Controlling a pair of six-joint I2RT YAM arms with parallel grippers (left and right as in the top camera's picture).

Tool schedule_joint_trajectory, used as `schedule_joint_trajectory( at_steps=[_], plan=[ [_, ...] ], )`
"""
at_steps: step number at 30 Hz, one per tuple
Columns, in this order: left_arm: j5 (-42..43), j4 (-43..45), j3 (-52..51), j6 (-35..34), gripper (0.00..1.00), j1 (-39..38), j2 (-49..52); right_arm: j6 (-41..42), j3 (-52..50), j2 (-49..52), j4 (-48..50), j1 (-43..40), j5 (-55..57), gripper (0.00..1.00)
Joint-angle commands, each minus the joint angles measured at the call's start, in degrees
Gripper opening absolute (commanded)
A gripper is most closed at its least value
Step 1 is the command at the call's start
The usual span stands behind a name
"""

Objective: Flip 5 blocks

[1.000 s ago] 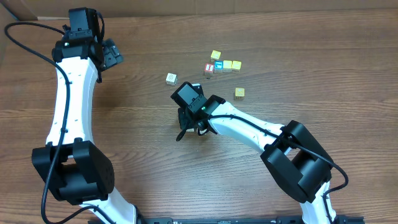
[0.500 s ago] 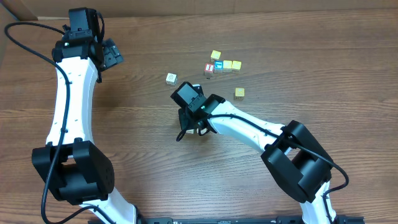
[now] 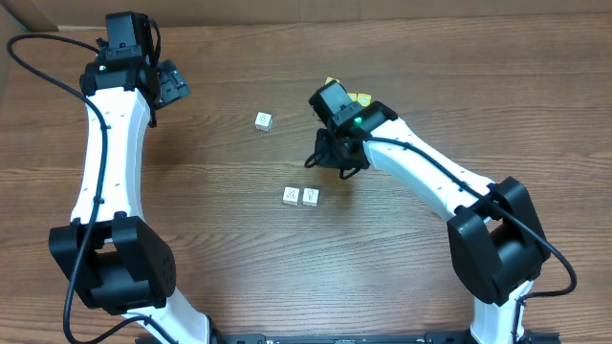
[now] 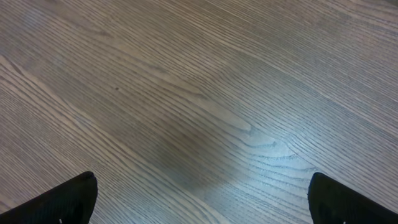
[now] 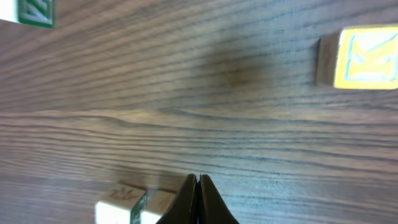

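Right claw: clenched, empty. Two cream blocks: near, just to my left. Yellow K block: ahead, rightward, well apart. Handling: unclench fully first, straddle one block squarely, grip low, tip it onto another face.

Brown wood-grain table with a pale sheen.
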Motion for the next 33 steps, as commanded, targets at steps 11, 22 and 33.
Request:
schedule_joint_trajectory(
  at_steps=[11, 22, 33],
  plan=[
    [-0.8, 0.1, 1.0, -1.2, 1.0, 0.2, -0.9, 2.6, -9.6, 0.1, 6.9, 2.9, -7.7, 0.04],
    [-0.8, 0.1, 1.0, -1.3, 1.0, 0.2, -0.9, 2.6, -9.8, 0.1, 6.1, 4.5, -8.0, 0.04],
    [-0.8, 0.0, 1.0, -1.3, 1.0, 0.2, -0.9, 4.2, -9.8, 0.1, 6.4, 4.5, -9.4, 0.04]
  ],
)
